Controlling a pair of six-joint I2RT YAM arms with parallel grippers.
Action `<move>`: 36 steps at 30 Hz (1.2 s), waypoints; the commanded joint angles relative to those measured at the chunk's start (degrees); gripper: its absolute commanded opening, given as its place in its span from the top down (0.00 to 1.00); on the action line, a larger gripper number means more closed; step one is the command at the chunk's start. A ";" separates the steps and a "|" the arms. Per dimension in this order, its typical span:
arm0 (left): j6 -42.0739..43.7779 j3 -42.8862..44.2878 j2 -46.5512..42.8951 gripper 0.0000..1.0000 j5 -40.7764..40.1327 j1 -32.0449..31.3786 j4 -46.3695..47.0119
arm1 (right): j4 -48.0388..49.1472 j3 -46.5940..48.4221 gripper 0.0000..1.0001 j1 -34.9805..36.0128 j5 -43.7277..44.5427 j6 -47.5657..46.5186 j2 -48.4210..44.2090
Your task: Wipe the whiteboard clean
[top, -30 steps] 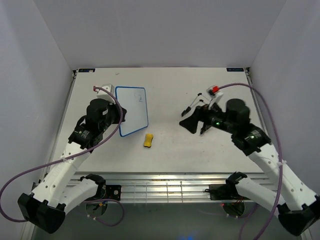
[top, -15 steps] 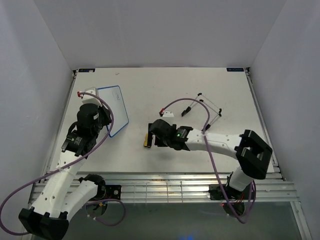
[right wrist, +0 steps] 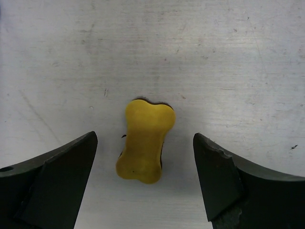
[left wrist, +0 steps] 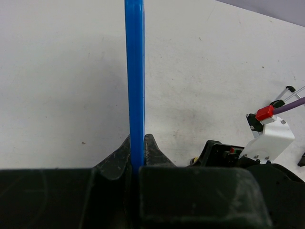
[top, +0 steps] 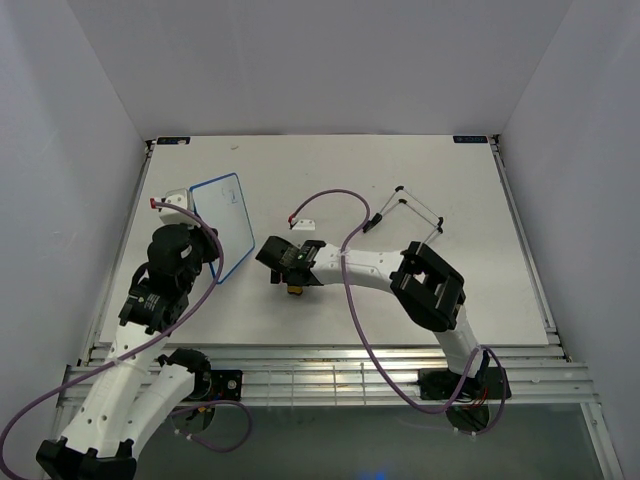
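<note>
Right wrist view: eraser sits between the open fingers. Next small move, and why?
Probably lower the right gripper slightly and close on the yellow eraser. Its jaws are open and straddle the eraser, which lies untouched on the table, roughly centred between them. The left gripper clamps the whiteboard by its blue rim, so grasping the eraser looks like the step before wiping.

The whiteboard [top: 222, 222] is at the far-left part of the worktop [top: 450, 290], close to the left edge. Its left edge is pinched in the left hand [left wrist: 137, 152]. The eraser [right wrist: 143, 138] lies flat on the worktop just left of the middle, toward the near edge, right of the whiteboard and apart from it. The right hand [right wrist: 144, 155] hangs over the eraser, one finger on each side, neither touching. A wire frame [top: 410, 205] lies right of the middle, toward the far edge.
</note>
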 commanded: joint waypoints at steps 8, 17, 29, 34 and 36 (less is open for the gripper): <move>0.61 -0.21 -1.27 1.00 3.14 0.33 4.46 | -0.86 -0.71 0.31 0.64 2.95 2.60 0.73; 0.61 -0.04 -1.01 1.00 3.23 0.34 4.20 | 1.95 -2.64 0.41 0.64 1.20 1.90 0.90; 1.05 -0.30 -0.22 1.00 9.01 0.34 4.64 | 6.26 -8.17 0.69 0.11 1.46 -1.35 -3.48; 0.53 -0.39 -0.22 1.00 17.35 0.25 4.73 | 11.07 -18.70 0.69 -0.06 5.14 -7.49 -16.37; -0.09 0.05 0.04 1.00 22.28 0.33 3.77 | 13.80 -23.36 0.69 -0.50 4.02 -15.04 -22.01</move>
